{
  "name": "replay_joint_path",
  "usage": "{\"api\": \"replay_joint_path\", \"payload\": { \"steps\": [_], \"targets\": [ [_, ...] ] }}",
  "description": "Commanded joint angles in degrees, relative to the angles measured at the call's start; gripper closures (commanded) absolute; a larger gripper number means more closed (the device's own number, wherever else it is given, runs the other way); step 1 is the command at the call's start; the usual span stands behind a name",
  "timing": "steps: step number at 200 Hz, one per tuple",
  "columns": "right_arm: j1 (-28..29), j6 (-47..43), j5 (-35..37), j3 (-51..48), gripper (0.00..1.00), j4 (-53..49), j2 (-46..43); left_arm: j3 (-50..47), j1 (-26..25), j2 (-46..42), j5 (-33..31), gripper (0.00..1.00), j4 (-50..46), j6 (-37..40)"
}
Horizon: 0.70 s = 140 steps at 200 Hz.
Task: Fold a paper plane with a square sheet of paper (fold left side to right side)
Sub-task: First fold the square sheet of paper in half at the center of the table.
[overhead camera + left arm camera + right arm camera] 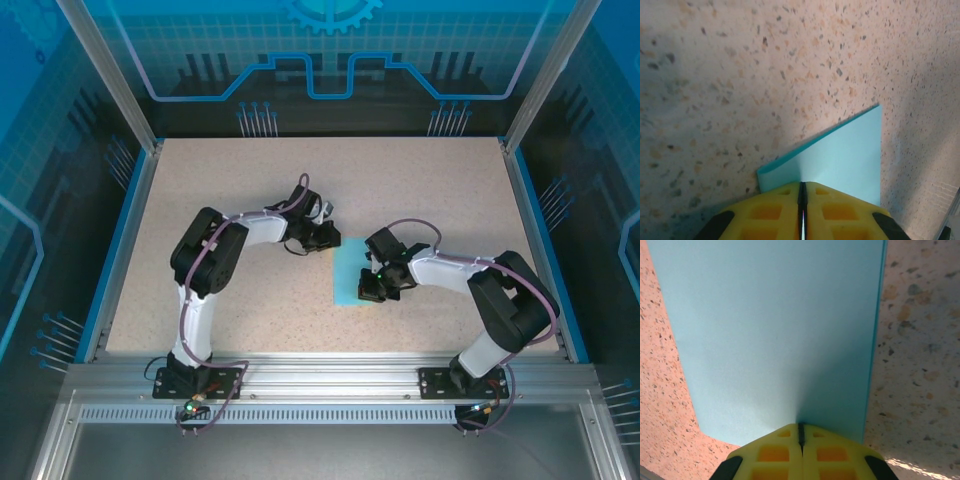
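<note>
Two hands met one cyan sheet of paper [351, 270], which lay flat near the middle of the speckled bench [250, 180] as a narrow rectangle, long side running away from the arm bases. Left hand [325, 238] was at the sheet's far left corner, yellow fingers slightly open with a small gap between them. The sheet ran in under the tips, its left edge rounded in a soft fold; couldn't tell if paper was pinched. Right hand [378, 288] was at the near right edge, fully closed, tips down on the paper.
</note>
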Motion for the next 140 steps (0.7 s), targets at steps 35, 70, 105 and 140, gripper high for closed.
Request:
{"api": "replay_joint_path", "payload": {
  "steps": [35, 70, 105, 140],
  "targets": [
    [0.12, -0.41, 3.84, -4.39, 1.0, -8.9, 3.41, 5.34, 3.32, 3.99, -3.55, 0.86, -2.22, 2.24],
    [0.11, -0.37, 3.69, -4.22, 1.0, -8.76, 3.51, 7.96, 3.81, 4.56, -3.13, 0.86, -3.6, 2.5],
    [0.08, -0.41, 3.34, -4.07, 1.0, -8.5, 3.58, 9.28, 4.78, 3.12, -2.47, 0.85, -5.04, 3.28],
    [0.12, -0.38, 2.98, -3.86, 1.0, -7.98, 3.42, 7.17, 6.67, -2.97, -2.8, 0.83, -6.11, 4.4]
  ]
}}
